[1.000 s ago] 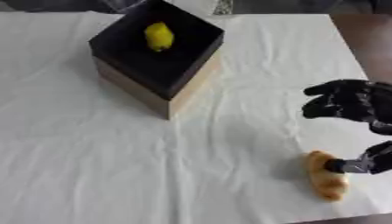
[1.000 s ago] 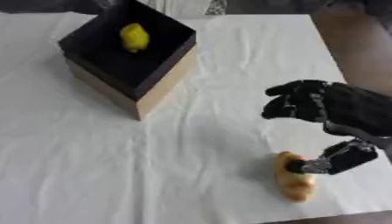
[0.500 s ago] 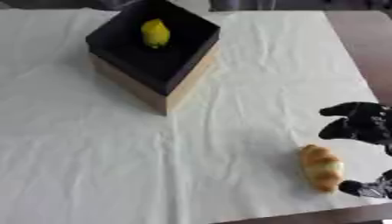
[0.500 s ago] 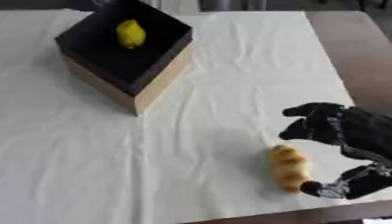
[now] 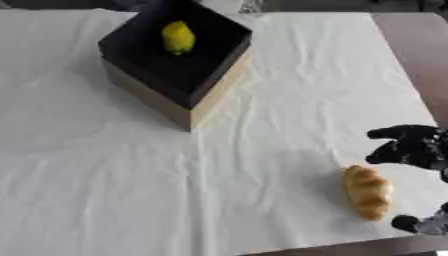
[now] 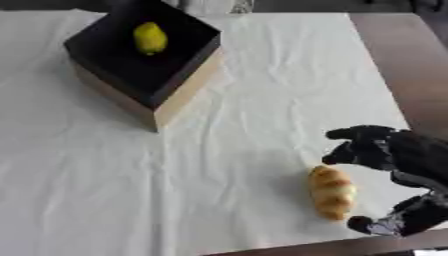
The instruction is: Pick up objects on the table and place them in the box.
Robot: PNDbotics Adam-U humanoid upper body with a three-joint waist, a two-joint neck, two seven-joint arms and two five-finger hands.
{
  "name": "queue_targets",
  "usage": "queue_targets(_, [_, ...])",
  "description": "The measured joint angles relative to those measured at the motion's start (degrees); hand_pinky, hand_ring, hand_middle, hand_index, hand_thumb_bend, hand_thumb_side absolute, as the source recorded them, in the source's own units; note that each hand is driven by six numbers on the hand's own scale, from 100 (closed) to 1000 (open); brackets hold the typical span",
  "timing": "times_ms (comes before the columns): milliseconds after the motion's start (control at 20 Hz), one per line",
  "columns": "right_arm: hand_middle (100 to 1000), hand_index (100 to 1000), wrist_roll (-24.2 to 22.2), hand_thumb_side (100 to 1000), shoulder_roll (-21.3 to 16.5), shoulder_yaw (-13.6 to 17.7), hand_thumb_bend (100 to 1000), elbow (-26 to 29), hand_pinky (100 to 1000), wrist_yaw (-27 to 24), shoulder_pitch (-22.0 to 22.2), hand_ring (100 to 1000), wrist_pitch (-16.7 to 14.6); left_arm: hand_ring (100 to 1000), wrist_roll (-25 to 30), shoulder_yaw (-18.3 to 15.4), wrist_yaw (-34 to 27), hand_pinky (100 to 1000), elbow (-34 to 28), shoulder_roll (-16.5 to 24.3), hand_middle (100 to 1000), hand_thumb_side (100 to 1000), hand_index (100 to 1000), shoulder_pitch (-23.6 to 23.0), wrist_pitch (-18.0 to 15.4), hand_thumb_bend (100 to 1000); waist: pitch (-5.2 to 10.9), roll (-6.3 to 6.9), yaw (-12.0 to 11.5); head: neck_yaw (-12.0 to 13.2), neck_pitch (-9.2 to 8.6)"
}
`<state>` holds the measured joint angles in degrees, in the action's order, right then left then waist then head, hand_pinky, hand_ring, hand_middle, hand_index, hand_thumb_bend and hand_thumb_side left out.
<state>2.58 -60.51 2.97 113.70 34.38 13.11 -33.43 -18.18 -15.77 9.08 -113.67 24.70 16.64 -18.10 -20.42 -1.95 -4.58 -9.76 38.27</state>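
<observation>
A golden-brown bread roll (image 6: 332, 192) lies on the white tablecloth near the front right edge. My right hand (image 6: 395, 156) hovers just to its right, open, its fingers spread above the roll's far end and its thumb (image 6: 383, 224) below the near end, not touching it. A box (image 5: 175, 60) with a black inside and tan walls stands at the back left, and a yellow lemon (image 5: 178, 37) rests in it. My left hand is out of sight.
The white cloth (image 5: 87, 175) is wrinkled and covers most of the table. Bare brown table (image 6: 389, 55) runs along the right side and shows at the front edge.
The camera has tilted, shifting the whole picture. My right hand has dropped lower and nearer, from above the roll to beside it, with the thumb now past the roll's near end.
</observation>
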Motion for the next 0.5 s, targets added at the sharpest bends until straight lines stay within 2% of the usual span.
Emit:
queue_targets(200, [763, 908, -0.12, 401, 0.77, -0.41, 543, 0.0, 892, 1.09, -0.05, 972, 3.41, 767, 0.13, 0.0, -0.06, 808, 0.0, -0.04, 711, 588, 929, 0.0, 0.09, 168, -0.08, 0.08, -0.1, -0.22, -0.04])
queue_targets(250, [762, 908, -0.3, 374, 0.86, -0.65, 559, 0.0, 893, 1.46, -0.04, 972, 4.14, 767, 0.2, 0.0, -0.08, 808, 0.0, -0.05, 711, 588, 929, 0.0, 0.1, 168, -0.12, 0.09, -0.13, -0.32, -0.05])
queue_targets(300, [762, 907, -0.55, 404, 0.92, -0.92, 543, 0.0, 893, 1.86, -0.04, 972, 4.83, 767, 0.29, 0.0, -0.1, 808, 0.0, -0.05, 711, 587, 929, 0.01, 0.1, 167, -0.18, 0.11, -0.19, -0.42, -0.06])
queue_targets(500, [757, 900, -1.77, 404, 1.71, -1.8, 549, 0.0, 892, 2.85, -0.05, 970, 7.11, 768, 0.46, 0.01, -0.31, 808, 0.0, -0.07, 712, 590, 929, 0.03, 0.02, 164, -0.4, 0.32, -0.5, -0.62, -0.08])
